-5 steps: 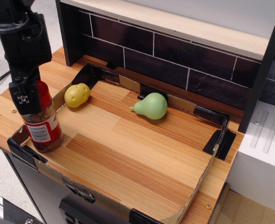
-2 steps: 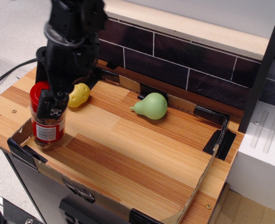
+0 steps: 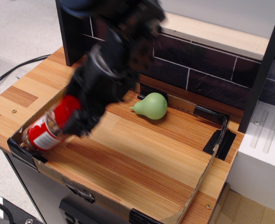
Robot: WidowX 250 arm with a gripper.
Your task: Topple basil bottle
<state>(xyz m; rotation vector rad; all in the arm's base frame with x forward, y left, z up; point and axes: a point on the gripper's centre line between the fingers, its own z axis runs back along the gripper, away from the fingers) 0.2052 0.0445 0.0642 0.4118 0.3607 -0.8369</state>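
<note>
Though near the tray's (image 3: 23, 151) edge, basil bottle (image 3: 51, 127) tilted.

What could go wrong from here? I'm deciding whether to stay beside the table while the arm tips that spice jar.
1. The basil bottle is leaning hard in the front-left corner, base at the low cardboard rim; it might roll or slide over and off the table.
2. The gripper is motion-blurred beside the red cap, so it looks fast; the jar might get flung rather than laid down.
3. The arm's sweep could carry on toward the green pear and knock it.
</note>
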